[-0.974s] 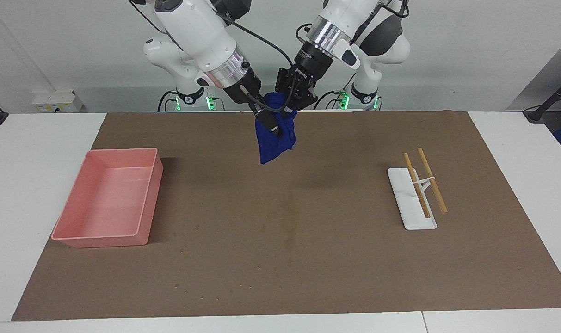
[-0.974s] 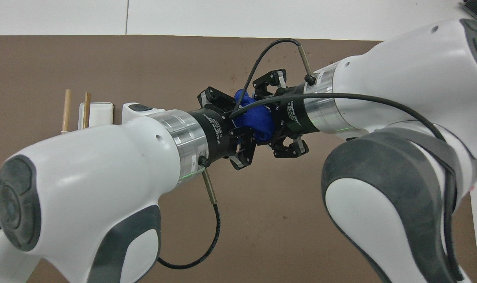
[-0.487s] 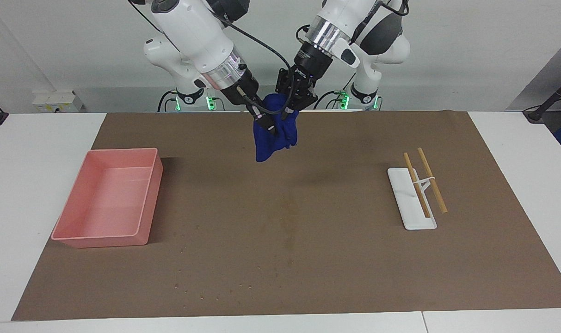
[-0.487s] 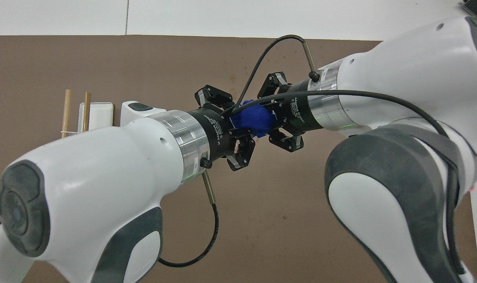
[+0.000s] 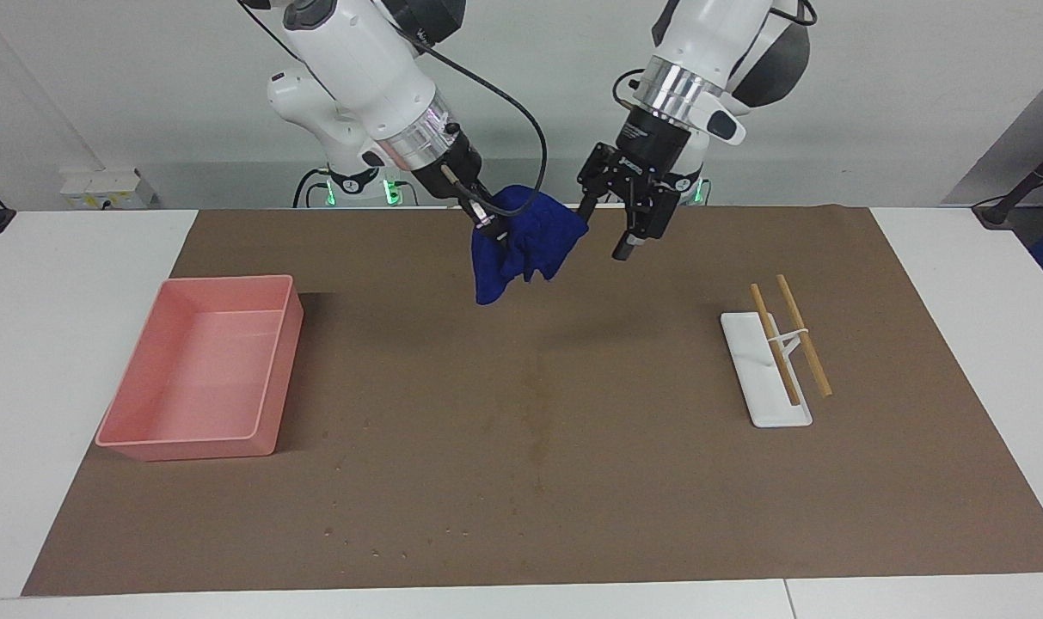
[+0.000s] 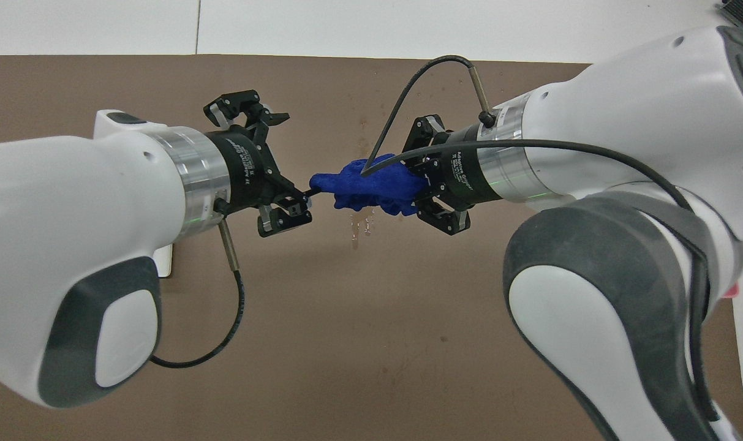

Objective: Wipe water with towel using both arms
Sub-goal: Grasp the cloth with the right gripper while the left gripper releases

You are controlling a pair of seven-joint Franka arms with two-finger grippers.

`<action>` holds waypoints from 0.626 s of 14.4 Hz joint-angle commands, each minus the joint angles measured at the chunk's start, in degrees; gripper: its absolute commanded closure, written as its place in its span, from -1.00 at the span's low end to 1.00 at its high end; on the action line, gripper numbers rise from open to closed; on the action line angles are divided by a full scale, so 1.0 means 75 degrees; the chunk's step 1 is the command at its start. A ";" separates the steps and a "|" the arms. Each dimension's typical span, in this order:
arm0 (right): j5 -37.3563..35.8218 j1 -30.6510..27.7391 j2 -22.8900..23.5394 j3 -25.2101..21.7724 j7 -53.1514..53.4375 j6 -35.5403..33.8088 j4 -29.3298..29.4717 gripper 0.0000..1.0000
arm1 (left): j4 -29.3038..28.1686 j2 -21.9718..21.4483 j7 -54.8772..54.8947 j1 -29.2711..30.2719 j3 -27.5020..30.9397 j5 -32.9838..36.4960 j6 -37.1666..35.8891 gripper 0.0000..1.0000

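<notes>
**Towel hanging from the right gripper, above the brown mat**

You are looking at a deep-blue, fuzzy towel [image 5: 525, 241] bunching in soft folds, pinched by the right gripper [image 5: 488, 225] over the mat [image 5: 573, 481]. The left gripper [image 5: 605, 230] is hovering just beside the towel, its jaws spread and holding nothing. The water [image 5: 538, 413] is showing as a faint, narrow, blotchy yellowish streak on the matte mat, between a pink plastic bin [image 5: 203, 370] and a white tray [image 5: 766, 378] with wooden sticks.

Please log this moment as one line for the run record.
right gripper: shut on deep-blue fuzzy towel, airborne | left gripper: open, beside towel | yellowish water stain: unwiped
</notes>
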 commanded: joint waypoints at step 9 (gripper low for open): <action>-0.0296 -0.0409 0.1429 0.0026 -0.1622 0.3673 -0.0206 1.00 | -0.0042 -0.0419 0.7682 0.1705 0.0534 0.0084 -0.2740 -1.00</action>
